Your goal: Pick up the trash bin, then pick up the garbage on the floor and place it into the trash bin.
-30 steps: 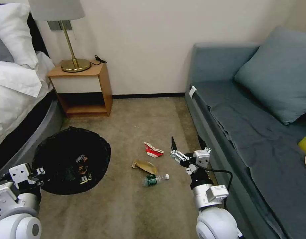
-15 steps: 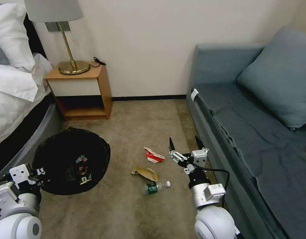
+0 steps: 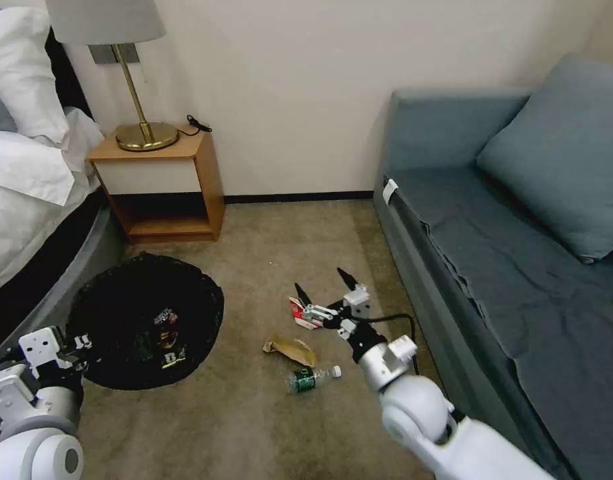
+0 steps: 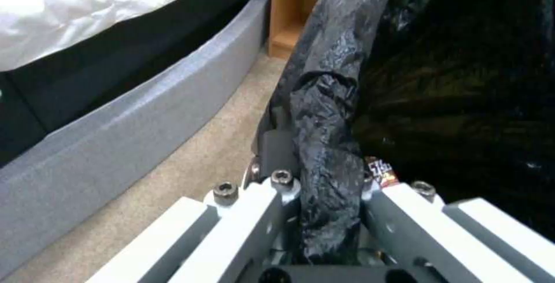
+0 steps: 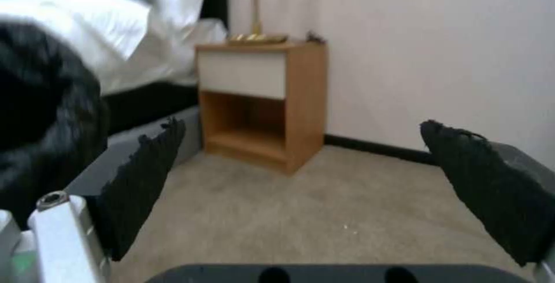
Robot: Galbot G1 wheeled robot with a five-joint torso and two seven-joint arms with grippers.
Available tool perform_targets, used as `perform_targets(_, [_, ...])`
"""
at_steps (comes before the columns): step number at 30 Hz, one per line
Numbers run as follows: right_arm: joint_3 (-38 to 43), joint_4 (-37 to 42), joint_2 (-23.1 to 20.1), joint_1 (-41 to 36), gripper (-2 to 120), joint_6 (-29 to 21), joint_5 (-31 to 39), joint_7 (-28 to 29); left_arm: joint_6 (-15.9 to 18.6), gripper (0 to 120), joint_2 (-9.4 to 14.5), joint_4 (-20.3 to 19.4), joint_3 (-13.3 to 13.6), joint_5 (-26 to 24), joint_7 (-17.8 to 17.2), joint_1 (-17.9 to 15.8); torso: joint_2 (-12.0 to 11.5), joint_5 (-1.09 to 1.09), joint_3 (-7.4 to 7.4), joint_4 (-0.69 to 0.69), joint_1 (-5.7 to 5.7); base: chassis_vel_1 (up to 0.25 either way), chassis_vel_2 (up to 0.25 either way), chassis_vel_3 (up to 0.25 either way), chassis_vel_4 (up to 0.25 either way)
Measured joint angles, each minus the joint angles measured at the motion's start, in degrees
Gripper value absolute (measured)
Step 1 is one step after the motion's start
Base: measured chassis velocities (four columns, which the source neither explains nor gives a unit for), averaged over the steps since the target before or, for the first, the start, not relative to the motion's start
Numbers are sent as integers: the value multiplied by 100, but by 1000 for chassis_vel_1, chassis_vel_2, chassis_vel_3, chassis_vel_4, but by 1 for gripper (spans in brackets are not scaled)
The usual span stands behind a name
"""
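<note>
The left gripper [image 4: 324, 213] clamps the trash bin [image 3: 146, 320] rim — mouth kept open — while the right gripper [image 3: 322, 291], spread, hovers over the carton [image 3: 301, 315].

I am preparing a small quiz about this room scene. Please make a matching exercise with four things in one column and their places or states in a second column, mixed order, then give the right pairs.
Things:
1. trash bin
2. bottle
3. right hand
4. lamp

Places or states:
A. open, above the red-and-white carton
B. standing on the wooden nightstand
C. rim with its black bag clamped in the left hand
D. lying on the carpet, nearer the robot than the crumpled brown paper

Pairs: 1-C, 2-D, 3-A, 4-B
</note>
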Motion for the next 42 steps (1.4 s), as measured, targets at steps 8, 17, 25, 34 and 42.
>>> perform_targets(8, [-1214,-1162,-263,1742,100,-350,610,-1275,-35,1,-39,101,6,84,32,-20,-1,-2,0,1,0,0,0,0,0])
perform_targets(17, [-2167,-2203,-356,2690,100,-1280,1240,-3660,-54,1,-95,109,-12,94,43,-36,-1,-2,0,0,0,0,0,0,0])
perform_targets(25, [-3194,-3451,-140,3375,100,-1388,589,-4952,-101,1,-113,130,-18,106,59,-11,-1,-2,1,0,0,0,0,0,0])
perform_targets(34, [-3971,-5033,541,3717,100,-956,164,-4971,-125,1,-117,157,-68,103,75,-10,-1,-2,1,0,1,0,0,0,0])
perform_targets(42, [-4192,-5730,1048,3717,100,-699,-43,-4937,-131,1,-116,184,-125,77,82,-18,0,-3,0,1,0,0,0,0,0])
